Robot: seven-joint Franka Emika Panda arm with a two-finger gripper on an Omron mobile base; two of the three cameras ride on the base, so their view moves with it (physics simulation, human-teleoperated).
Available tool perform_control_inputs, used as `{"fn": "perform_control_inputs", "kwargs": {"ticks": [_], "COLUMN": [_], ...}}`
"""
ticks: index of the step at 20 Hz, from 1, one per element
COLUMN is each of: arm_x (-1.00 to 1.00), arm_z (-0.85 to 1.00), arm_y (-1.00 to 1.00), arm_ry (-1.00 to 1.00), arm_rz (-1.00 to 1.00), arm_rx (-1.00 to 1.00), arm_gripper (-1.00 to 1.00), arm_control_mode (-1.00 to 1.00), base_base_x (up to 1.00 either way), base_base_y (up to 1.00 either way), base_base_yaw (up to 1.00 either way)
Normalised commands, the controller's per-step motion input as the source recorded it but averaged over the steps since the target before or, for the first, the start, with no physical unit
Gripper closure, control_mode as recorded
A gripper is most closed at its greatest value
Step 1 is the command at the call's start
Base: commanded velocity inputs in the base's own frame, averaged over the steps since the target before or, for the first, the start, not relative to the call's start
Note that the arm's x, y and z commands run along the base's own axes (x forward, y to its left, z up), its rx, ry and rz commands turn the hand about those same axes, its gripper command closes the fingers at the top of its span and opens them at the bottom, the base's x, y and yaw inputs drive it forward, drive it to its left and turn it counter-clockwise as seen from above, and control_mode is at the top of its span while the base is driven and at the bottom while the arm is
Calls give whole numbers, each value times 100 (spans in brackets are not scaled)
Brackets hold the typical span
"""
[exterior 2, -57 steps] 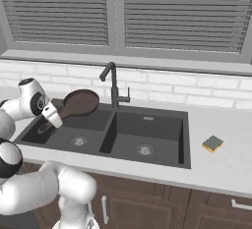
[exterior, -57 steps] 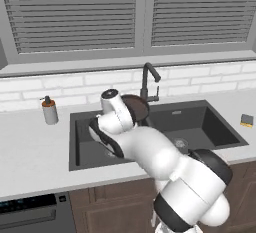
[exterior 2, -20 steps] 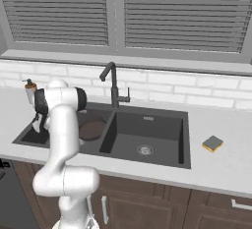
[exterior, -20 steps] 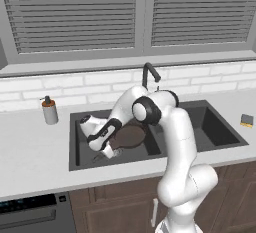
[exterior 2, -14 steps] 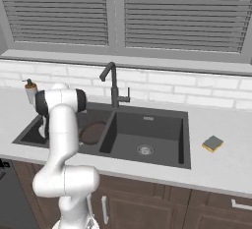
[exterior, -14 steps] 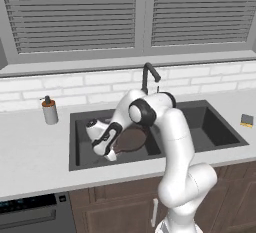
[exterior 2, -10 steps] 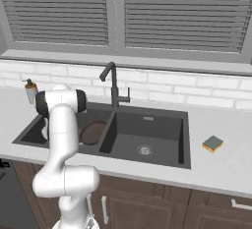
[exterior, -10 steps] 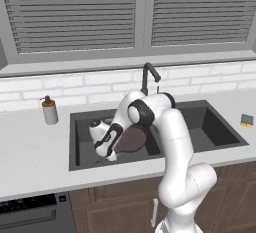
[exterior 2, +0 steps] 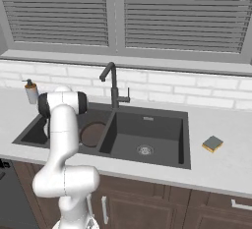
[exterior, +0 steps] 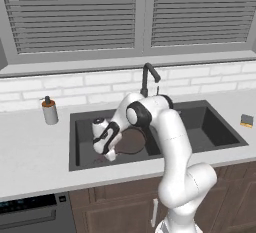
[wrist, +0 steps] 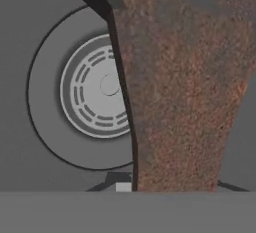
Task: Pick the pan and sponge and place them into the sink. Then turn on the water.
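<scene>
The dark-brown pan lies low in the left basin of the dark-grey sink, its round body also seen past the arm. My gripper is down in that basin at the pan's left, shut on its long brown handle. In the hand view the handle runs up between the fingers, with the round metal drain just beside it. The sponge lies on the counter right of the sink. No stream falls from the faucet.
A soap dispenser stands on the counter left of the sink. The gooseneck faucet rises behind the divider, close to my arm. The right basin holds nothing but its drain. Brick wall and blinds close the back.
My hand has sunk lower into the left basin with the pan, which has come down from a tilt to near the basin floor. The sponge has not moved.
</scene>
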Motion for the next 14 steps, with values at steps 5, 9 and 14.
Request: {"fn": "perform_control_inputs", "kwargs": {"ticks": [5,9,14], "arm_x": [28,0,-2], "arm_z": [-17,0,11], "arm_y": [0,0,-2], "arm_ry": [-4,-21,-24], "arm_rz": [0,0,0], "arm_rx": [9,8,9], "arm_gripper": [-100,-100,-100], "arm_control_mode": [-100,-100,-100], "base_base_x": [0,0,0], "base_base_y": [0,0,0], "base_base_yaw": [0,0,0]}}
